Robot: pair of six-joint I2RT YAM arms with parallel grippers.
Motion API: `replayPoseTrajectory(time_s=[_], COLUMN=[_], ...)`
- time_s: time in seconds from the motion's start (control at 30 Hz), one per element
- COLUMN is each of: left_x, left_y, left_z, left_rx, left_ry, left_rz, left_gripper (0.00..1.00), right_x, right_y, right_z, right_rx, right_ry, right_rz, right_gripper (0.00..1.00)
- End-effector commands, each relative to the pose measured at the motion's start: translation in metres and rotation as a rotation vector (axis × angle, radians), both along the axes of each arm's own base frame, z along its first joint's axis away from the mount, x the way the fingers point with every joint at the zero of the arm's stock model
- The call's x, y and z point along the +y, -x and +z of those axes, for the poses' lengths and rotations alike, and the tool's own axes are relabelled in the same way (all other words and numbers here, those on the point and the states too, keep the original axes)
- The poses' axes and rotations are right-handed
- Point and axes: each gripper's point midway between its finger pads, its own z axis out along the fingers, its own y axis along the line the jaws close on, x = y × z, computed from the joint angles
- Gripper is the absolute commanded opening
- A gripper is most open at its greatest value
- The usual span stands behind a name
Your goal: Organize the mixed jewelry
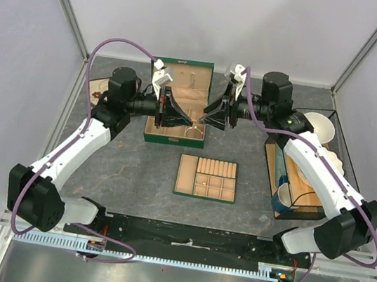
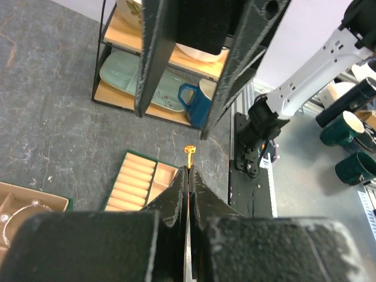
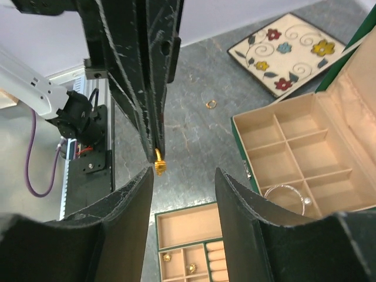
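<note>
My left gripper (image 1: 190, 121) (image 2: 189, 170) is shut on a tiny gold-coloured piece (image 2: 189, 151) (image 3: 159, 167) that sticks out of its tips, held in the air near the green jewelry box (image 1: 179, 100). My right gripper (image 1: 204, 121) (image 3: 183, 176) faces it tip to tip, open, with the gold piece close to its left finger (image 3: 126, 200). The silvery bangle (image 3: 288, 194) (image 2: 20, 214) lies in a front compartment of the box. Two gold pieces (image 3: 167, 257) sit in small cells of the tan divided tray (image 1: 206, 178). A gold ring (image 3: 210, 104) lies loose on the table.
A wire rack (image 1: 295, 185) with dishes and a blue mug (image 2: 197, 103) stands at the right, with a white bowl (image 1: 318, 125) behind it. A flowered plate (image 3: 288, 53) lies left of the box. Mugs (image 2: 352, 129) stand off the table's near side.
</note>
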Motion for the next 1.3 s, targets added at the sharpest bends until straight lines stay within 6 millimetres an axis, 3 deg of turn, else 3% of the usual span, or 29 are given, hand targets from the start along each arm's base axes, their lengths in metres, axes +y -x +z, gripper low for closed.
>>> replayPoseTrajectory(time_s=[0.0, 0.87, 1.27], left_x=[0.002, -0.005, -0.006], left_y=[0.019, 0.024, 0.026], left_z=[0.017, 0.013, 0.009], left_rx=[-0.104, -0.095, -0.092], left_ry=[-0.009, -0.032, -0.041], left_rz=[-0.064, -0.098, -0.106], left_gripper=[0.02, 0.02, 0.01], right_x=[0.0, 0.016, 0.017], right_y=[0.009, 0.024, 0.026], right_z=[0.006, -0.005, -0.003], right_rx=[-0.026, 0.065, 0.068], right_ry=[0.008, 0.009, 0.005], right_rz=[0.06, 0.159, 0.17], right_gripper=[0.54, 0.48, 0.34])
